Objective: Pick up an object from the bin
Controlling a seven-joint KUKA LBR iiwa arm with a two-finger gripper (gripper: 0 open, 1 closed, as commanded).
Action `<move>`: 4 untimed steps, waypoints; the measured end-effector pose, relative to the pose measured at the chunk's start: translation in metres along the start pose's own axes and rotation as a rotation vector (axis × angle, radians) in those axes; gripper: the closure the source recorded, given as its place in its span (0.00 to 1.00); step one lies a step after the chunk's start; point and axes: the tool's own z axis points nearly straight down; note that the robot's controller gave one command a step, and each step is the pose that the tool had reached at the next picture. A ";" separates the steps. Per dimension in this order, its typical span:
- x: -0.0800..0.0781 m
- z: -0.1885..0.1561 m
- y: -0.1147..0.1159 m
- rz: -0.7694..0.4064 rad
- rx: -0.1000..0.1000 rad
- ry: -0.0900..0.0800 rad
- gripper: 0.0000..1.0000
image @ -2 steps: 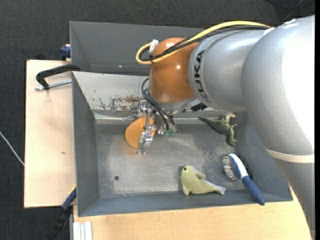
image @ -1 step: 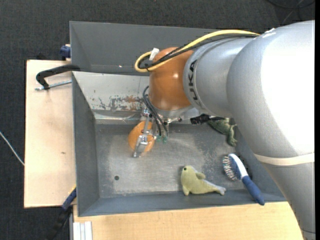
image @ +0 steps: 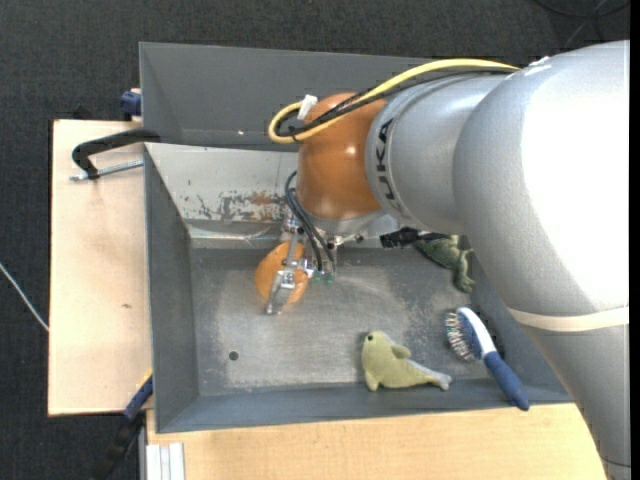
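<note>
My gripper (image: 284, 288) is low in the bin, left of the middle and near the back wall. A round orange thing (image: 267, 273) lies right against its left side and is partly covered by it. Whether the gripper has hold of it I cannot tell. A yellow-green plush seal (image: 396, 365) lies on the bin floor near the front wall, to the gripper's lower right.
A hairbrush (image: 481, 349) with a white and blue handle lies at the front right. A green plush thing (image: 456, 259) sits by the right wall, half hidden under the arm. The arm with its orange cover and yellow cable spans the bin's back right.
</note>
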 end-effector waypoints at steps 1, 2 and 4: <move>-0.001 -0.001 0.000 0.000 0.000 -0.002 1.00; -0.002 -0.012 0.001 -0.001 -0.001 -0.004 1.00; -0.006 -0.113 0.004 -0.003 -0.003 -0.010 1.00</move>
